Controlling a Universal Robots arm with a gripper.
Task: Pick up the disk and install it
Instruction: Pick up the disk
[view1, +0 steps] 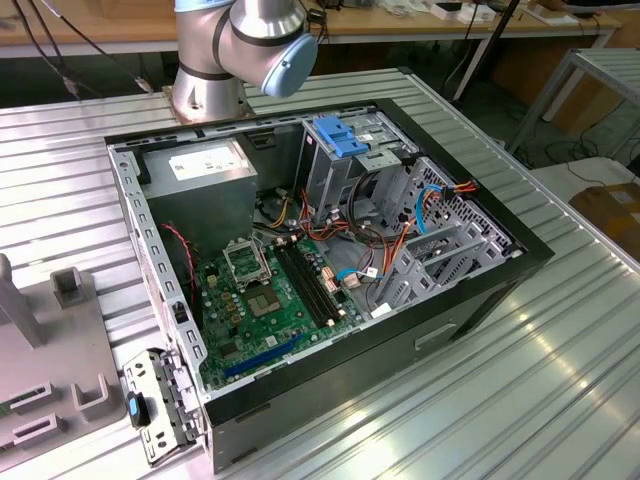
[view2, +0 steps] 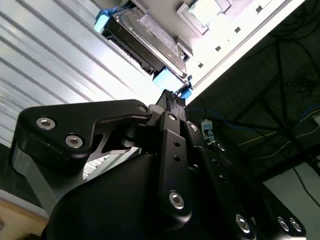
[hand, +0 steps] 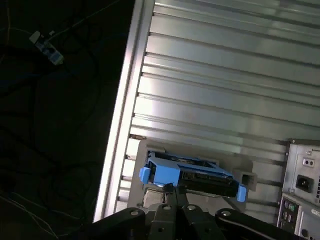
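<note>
Exterior view: open computer case (view1: 330, 250) lying on a ribbed metal desk (view1: 520, 400). Second wrist view: my claw (view2: 172, 97) just beside the disk (view2: 142, 37); whether it is clenched, I cannot tell. First wrist view: disk (hand: 192, 172) on a grey stand (hand: 136, 150) at the desk's edge.

Open computer case (view1: 450, 330) lying on the ribbed metal worktop (view1: 540, 400): green motherboard (view1: 270, 300), grey power supply (view1: 205, 178), blue bracket (view1: 338, 135) topping the drive bay (view1: 325, 180); grey fixture (view1: 50, 370) at the exterior view's left.
</note>
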